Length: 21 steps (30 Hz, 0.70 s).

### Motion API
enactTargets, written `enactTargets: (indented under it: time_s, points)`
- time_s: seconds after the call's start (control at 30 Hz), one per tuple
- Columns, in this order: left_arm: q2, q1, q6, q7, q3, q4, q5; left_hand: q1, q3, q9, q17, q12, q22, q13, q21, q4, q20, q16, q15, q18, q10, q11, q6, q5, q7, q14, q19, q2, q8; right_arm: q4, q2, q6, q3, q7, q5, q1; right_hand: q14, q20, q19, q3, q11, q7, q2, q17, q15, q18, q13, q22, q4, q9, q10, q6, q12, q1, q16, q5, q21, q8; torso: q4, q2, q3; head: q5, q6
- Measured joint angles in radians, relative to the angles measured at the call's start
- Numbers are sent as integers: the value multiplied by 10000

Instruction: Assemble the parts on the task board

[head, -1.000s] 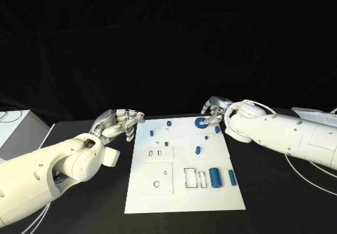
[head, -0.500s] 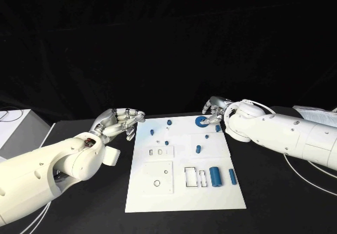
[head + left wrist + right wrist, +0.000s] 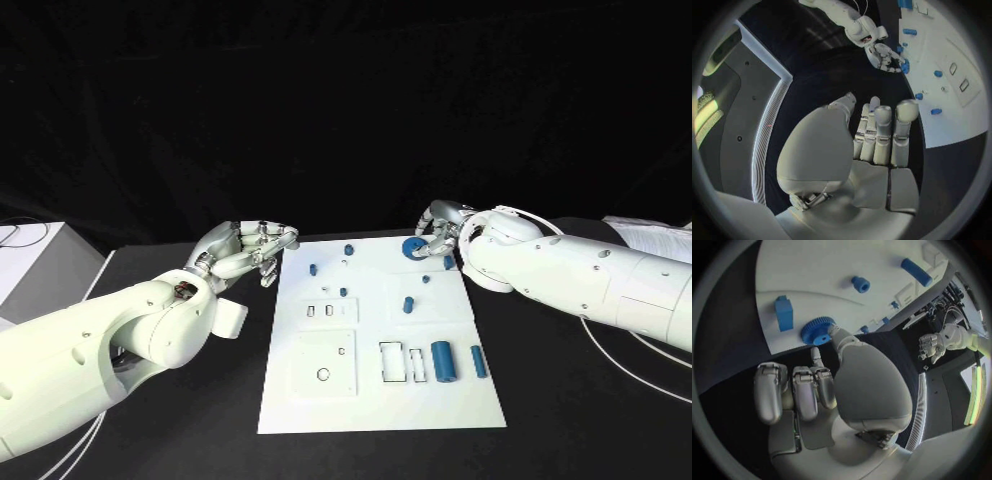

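Note:
The white task board [image 3: 378, 400] lies mid-table. A blue gear [image 3: 414, 250] sits at its far right corner, and my right hand [image 3: 443, 228] is at the gear [image 3: 817, 331] with its thumb on it, not yet closed on it, the other fingers [image 3: 795, 390] curled. The left wrist view shows that hand [image 3: 882, 50] at the gear [image 3: 904, 65] too. Two blue cylinders [image 3: 441, 361] lie near the board's right edge. Small blue pegs [image 3: 408, 304] are scattered over the far half. My left hand [image 3: 248, 250] hovers beside the board's far left corner and holds nothing, its fingers [image 3: 879, 132] extended side by side.
A white box [image 3: 29, 265] stands at the table's left edge and papers [image 3: 649, 238] lie at the far right. A white cable [image 3: 623, 352] trails under the right arm. A blue block [image 3: 784, 313] sits close to the gear.

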Motion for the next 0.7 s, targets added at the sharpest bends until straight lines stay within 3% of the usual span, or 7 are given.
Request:
enactTargets:
  time_s: [0.4, 0.7]
  points:
    - [-12, 0, 1, -2, 0, 21, -1, 0, 0, 0, 1, 0, 2, 3, 2, 0, 0, 0, 0, 0, 0, 0, 0, 0, 0, 0, 0, 0, 0, -138, 75, 118, 0, 30, 18, -45, 0, 0, 0, 114, -1, -30, 53, -1, 0, 0, -1, -1, 114, 0, 0, 102, 0, 53, 0, 219, 3, 4, -6, 3, 8, 25, -31]
    - [-20, 0, 1, -2, 1, 24, -1, 0, 0, -1, 1, 0, 1, 2, 2, 0, 35, 0, 0, 0, 1, 0, 0, 0, 0, 0, -36, 0, 0, -173, 84, 167, 6, 101, 50, -43, 0, 0, 0, 757, -1, -104, 163, -2, 0, 1, -2, -3, 274, -48, -1, 430, 0, 24, -1, 972, 41, 38, -15, 3, 12, 32, -49]
